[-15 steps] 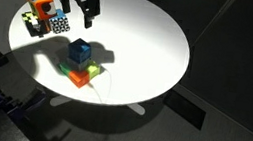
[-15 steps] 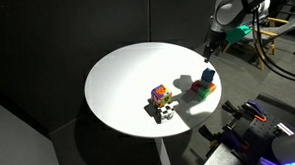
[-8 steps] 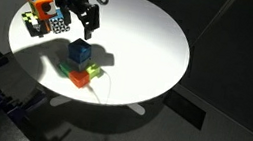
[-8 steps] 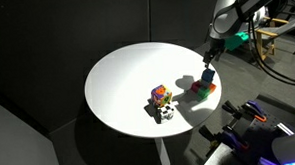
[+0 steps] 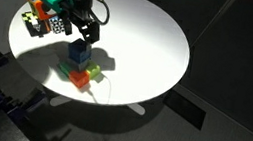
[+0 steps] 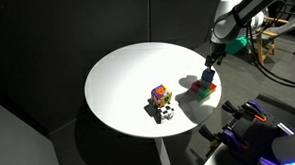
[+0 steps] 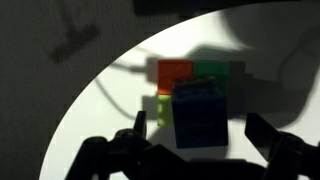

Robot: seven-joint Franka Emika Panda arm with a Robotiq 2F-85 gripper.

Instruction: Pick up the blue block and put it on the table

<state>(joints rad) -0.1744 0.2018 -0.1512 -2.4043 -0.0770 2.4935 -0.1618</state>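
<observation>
The blue block (image 5: 79, 55) sits on top of a stack with green, orange and yellow-green blocks at its foot on the round white table (image 5: 142, 32). It also shows in an exterior view (image 6: 206, 78) and fills the middle of the wrist view (image 7: 199, 115). My gripper (image 5: 83, 36) is open and hangs right above the blue block, with a finger on each side of it in the wrist view (image 7: 200, 140). The fingers do not touch the block.
A cluster of colourful objects (image 5: 42, 14) with a chequered cube stands near the table's edge, also shown in an exterior view (image 6: 162, 102). A thin cable (image 5: 102, 82) lies by the stack. Dark floor and equipment surround the table.
My gripper has come down over the last second, from higher above the stack to closer above the blue block. The blocks have not moved.
</observation>
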